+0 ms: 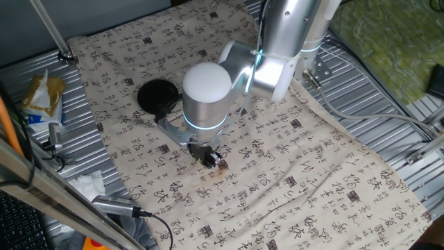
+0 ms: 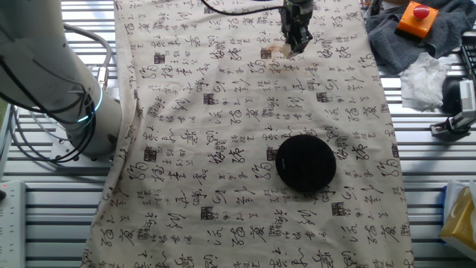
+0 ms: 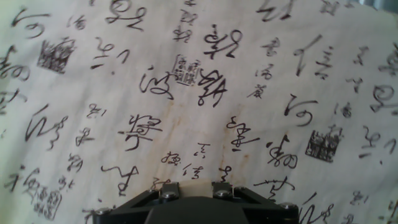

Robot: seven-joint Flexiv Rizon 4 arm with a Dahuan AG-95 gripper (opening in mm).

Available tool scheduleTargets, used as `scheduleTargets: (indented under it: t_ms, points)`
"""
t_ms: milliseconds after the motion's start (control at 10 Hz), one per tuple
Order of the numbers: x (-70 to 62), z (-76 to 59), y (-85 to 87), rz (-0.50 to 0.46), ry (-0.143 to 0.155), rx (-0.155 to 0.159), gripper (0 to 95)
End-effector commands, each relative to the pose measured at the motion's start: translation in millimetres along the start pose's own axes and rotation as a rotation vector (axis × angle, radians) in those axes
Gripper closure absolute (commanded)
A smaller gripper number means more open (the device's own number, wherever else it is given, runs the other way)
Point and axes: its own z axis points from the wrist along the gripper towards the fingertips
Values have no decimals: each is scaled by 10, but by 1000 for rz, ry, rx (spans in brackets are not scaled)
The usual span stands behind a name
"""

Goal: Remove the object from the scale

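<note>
- Your pincer (image 1: 212, 160) is down low over the cloth (image 1: 291, 160), fingers pointing at the fabric, right by a brownish stain mark.
- In the hand view there's a pale tan block (image 3: 194, 188) sitting snug between the two fingers at the bottom edge, so you've got the cube pinched with the jaws narrow around it.
- From one fixed view you can just spot a tan bit at the fingertips; I can't tell whether it's resting on the cloth or a hair above it.
- The scale (image 2: 306, 161) lies flat on the cloth, well apart from your pincer, and its dark top is bare.
- In the other fixed view the pincer (image 2: 297, 41) is at the far end of the cloth and the disc sits nearer the camera.
- The cloth with black printed characters covers most of the bench (image 1: 388, 118), whose ridged metal shows along the sides.
- An orange box with a red button (image 2: 416, 18) sits on a grey rag off past the cloth edge, to the side of your pincer.
</note>
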Motion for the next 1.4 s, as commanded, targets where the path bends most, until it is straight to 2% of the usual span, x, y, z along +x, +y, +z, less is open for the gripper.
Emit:
scheduleTargets:
  t_ms: [100, 300, 400, 700, 900, 1400]
  points:
    - [-18, 3, 32, 24, 10, -25, 950]
    - [-72, -45, 199, 79, 4, -47, 950]
    - [-114, -67, 343, 106, 1, -56, 950]
    - [-207, -39, 720, 168, -7, -51, 950]
    - [-241, 24, 847, 193, -11, -46, 950]
    - [-254, 93, 853, 181, -13, -34, 950]
